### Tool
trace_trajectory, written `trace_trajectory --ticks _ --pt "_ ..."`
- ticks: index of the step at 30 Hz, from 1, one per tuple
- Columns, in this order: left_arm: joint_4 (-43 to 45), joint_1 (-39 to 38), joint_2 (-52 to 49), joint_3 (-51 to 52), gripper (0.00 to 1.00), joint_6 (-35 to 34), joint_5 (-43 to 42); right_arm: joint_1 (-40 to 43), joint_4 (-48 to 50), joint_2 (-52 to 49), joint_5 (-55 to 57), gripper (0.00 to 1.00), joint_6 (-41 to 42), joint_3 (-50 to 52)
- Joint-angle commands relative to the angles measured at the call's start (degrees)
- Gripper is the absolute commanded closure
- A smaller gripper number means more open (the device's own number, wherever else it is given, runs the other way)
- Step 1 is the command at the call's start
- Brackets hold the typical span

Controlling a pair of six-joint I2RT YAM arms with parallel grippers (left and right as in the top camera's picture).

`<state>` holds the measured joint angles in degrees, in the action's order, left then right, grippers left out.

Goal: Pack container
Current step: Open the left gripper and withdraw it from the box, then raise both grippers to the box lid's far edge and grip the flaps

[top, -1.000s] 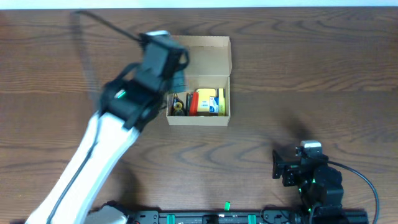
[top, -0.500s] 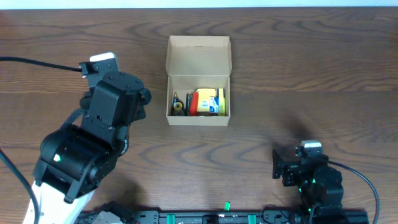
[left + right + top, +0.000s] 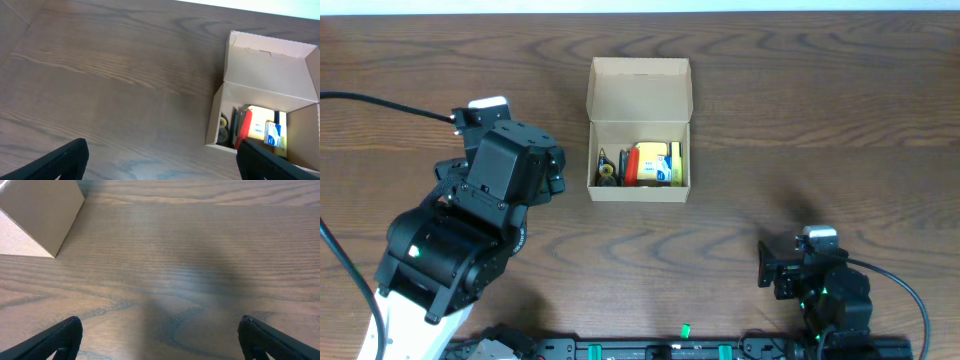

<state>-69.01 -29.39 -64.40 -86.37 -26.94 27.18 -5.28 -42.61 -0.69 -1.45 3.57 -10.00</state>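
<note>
Left claw (image 3: 162, 160) hangs released near the box (image 3: 640, 193); right claw (image 3: 160, 340) released too; box looks full, so hook the flap (image 3: 640, 90) from behind, fold forward slowly.

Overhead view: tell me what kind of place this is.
Likely a robotics lab bench, not a home or office: a brown wood-grain table, a cabled black left robot arm and right robot arm, and an open tan cardboard box holding small stationery.
</note>
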Motion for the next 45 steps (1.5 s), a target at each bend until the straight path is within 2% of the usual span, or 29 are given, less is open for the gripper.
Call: trace_trajectory --ticks 1,5,8,13,16,22,27,29,30,31,33,34,35,36,38,39,40,41,45 --pt "-0.4 0.2 -0.1 -0.4 0.04 0.4 -0.1 -0.4 1.9 0.4 0.7 0.01 -0.2 0.7" --pt "0.4 0.2 -0.1 -0.6 0.05 0.0 -0.1 -0.4 5.9 0.0 -7.7 0.01 1.6 -2.7" --pt "-0.4 0.4 -1.0 -2.3 0.04 -2.8 -0.4 -0.4 4.5 -3.1 -6.5 0.01 3.9 -7.7" --pt "-5.4 3.6 -7.8 -12.2 0.04 -3.0 -4.3 -0.4 3.0 -18.8 -0.7 0.01 0.7 -21.1" --pt "-9.8 6.5 -13.8 -20.2 0.04 -2.8 -5.5 -0.4 1.6 -33.9 0.8 0.01 0.6 -32.3" --pt "-10.0 13.9 -20.2 -25.9 0.04 -2.1 -15.5 -0.4 -4.1 -55.8 -5.0 0.01 -1.4 -50.8" --pt "-8.6 22.5 -26.0 -25.9 0.04 -1.3 -24.9 -0.4 -0.9 -66.1 -8.2 0.01 -4.5 -56.2" --pt "-7.2 25.1 -28.6 -25.9 0.04 -1.3 -28.7 -0.4 2.1 -68.8 -8.3 0.14 -4.5 -56.2" --pt "-6.3 26.2 -30.0 -25.9 0.04 -1.3 -30.5 -0.4 3.3 -70.1 -8.3 0.11 -4.5 -56.2" --pt "-5.0 27.3 -31.8 -25.9 0.11 -1.4 -32.4 -0.4 4.6 -71.6 -8.3 0.01 -4.2 -56.2" --pt "-2.9 28.6 -34.8 -25.9 0.33 -1.6 -33.4 -0.4 6.4 -73.9 -8.3 0.01 -2.5 -56.2" --pt "-2.0 29.1 -36.2 -25.9 0.45 -1.8 -33.4 -0.4 7.2 -75.2 -8.2 0.06 -1.7 -56.2" --pt "-1.1 29.6 -37.9 -25.9 0.53 -1.9 -33.5 -0.4 8.2 -76.8 -8.2 0.23 -0.5 -56.2" --pt "-0.5 29.9 -39.3 -25.9 0.60 -2.0 -33.4 -0.4 8.7 -77.6 -8.2 0.34 0.0 -56.2" --pt "0.4 30.6 -42.0 -25.9 0.82 -2.0 -33.7 -0.3 10.3 -80.2 -8.2 0.57 1.1 -56.2" --pt "0.7 30.9 -43.3 -25.9 0.94 -2.0 -34.0 -0.3 11.3 -81.5 -8.2 0.71 1.6 -56.2" --pt "1.0 31.4 -44.9 -25.9 0.95 -2.0 -34.7 -0.3 12.4 -82.9 -8.2 0.89 2.2 -56.2" --pt "1.4 31.7 -46.1 -25.9 0.94 -2.0 -35.6 -0.3 13.4 -84.2 -8.2 0.98 3.0 -56.2" --pt "3.8 33.4 -51.2 -25.9 0.94 -2.0 -42.4 -0.3 17.2 -89.5 -8.3 0.99 7.5 -56.2"
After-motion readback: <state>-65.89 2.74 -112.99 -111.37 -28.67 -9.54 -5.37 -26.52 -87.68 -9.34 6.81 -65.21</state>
